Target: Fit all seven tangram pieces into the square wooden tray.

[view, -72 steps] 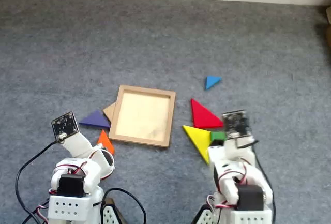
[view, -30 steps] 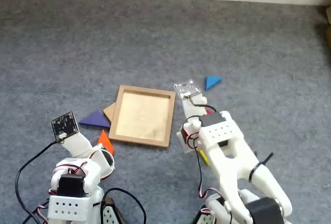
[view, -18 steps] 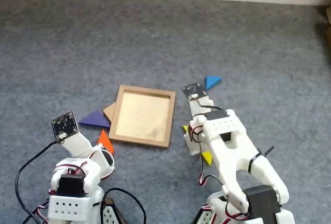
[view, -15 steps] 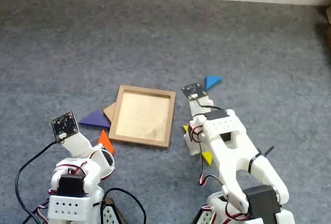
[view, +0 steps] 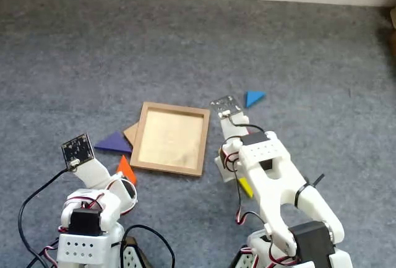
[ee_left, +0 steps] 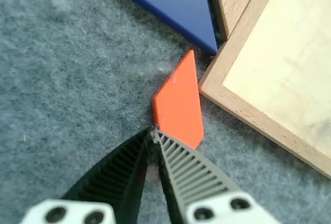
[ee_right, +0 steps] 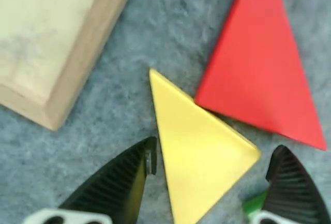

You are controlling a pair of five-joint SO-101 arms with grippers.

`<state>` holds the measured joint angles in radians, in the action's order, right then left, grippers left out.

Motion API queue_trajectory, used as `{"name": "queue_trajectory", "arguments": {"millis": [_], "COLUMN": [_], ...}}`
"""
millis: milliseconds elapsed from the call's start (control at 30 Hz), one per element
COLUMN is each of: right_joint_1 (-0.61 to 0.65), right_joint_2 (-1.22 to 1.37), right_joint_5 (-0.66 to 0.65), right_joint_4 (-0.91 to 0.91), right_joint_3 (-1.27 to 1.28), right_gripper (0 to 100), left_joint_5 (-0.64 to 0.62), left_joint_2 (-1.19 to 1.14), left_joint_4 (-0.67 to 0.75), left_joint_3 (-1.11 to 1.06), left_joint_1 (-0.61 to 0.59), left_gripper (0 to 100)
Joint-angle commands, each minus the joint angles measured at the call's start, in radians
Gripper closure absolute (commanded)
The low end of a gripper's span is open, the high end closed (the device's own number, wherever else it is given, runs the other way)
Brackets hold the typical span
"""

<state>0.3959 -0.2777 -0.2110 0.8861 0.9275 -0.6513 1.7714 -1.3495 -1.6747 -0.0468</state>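
Grey carpeted table (view: 185,39); around the middle, a square wooden tray (view: 176,108) lying flat; just beside it on the left-edge side, a tan piece (view: 131,134), navy triangle (view: 114,142), orange parallelogram (view: 126,169); on the right-edge side, a red triangle (ee_right: 261,74) against a yellow triangle (ee_right: 199,146), a green piece (ee_right: 253,203) near; toward the far edge, a small blue triangle (view: 252,98).

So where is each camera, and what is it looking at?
High view: fixed above, looking down on the table; shows the left arm, right arm and wooden tray.
Left wrist view: on the left arm's wrist, facing the orange piece beside the tray; the left gripper shows, shut.
Right wrist view: on the right arm's wrist, facing the yellow triangle and red triangle; the right gripper shows, open.
Shared: all three show the tray.
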Motion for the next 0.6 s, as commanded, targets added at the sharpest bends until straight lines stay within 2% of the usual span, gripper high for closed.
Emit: {"name": "queue_trajectory", "arguments": {"millis": [0,567], "right_joint_1": [0.012,0.012], "right_joint_2": [-0.002,0.025], "right_joint_5": [-0.074,-0.095], "right_joint_4": [-0.018,-0.015], "right_joint_3": [-0.010,0.002], "right_gripper": [66.6,66.6], "left_joint_5": [0.002,0.002], "left_joint_2": [0.054,0.054], "left_joint_4": [-0.035,-0.035], "left_joint_3": [-0.022,-0.022], "left_joint_1": [0.019,0.019], "left_gripper": [99,99]}}
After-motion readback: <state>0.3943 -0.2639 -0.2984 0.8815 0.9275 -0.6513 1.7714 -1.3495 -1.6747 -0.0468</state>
